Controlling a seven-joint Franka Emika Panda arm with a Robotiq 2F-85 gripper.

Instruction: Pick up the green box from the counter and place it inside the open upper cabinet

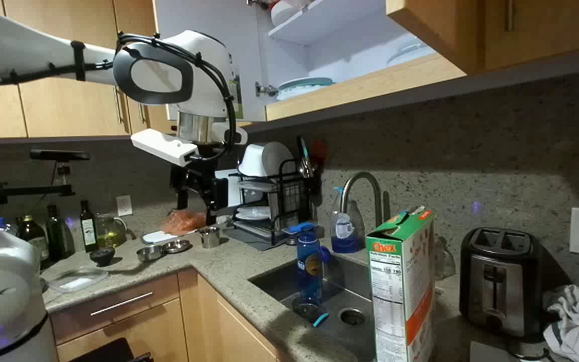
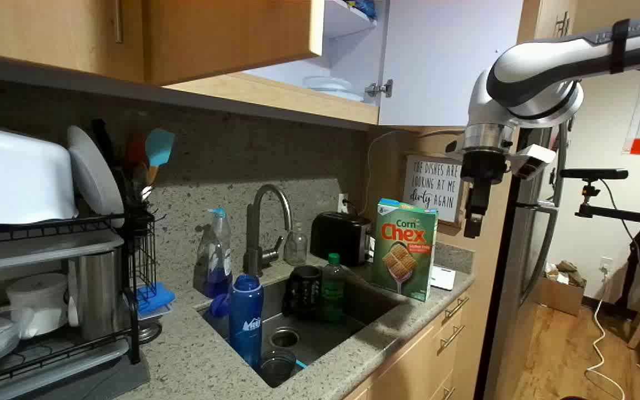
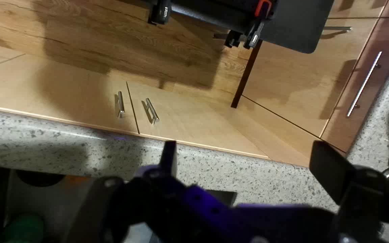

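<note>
The green box (image 1: 397,296), a Corn Chex carton, stands upright on the counter (image 2: 181,344) beside the sink; its green front (image 2: 400,250) faces the camera in an exterior view. Well apart from the carton, hangs my gripper (image 1: 197,208), pointing down. Its fingers are spread wide in the wrist view, and bare granite and wooden cabinet fronts show between them below the gripper (image 3: 243,152). The upper cabinet (image 1: 365,84) stands open in both exterior views, its pale interior and shelf showing above the wooden bottom edge (image 2: 298,99). The wrist view does not show the box.
A blue bottle (image 1: 309,271) stands in the sink (image 1: 337,291), near the tall faucet (image 1: 361,176). A toaster (image 1: 500,281) is close to the box. Plates (image 1: 304,86) rest inside the cabinet, and its white-faced door (image 2: 448,61) swings outward. A dish rack (image 1: 292,196) occupies the corner.
</note>
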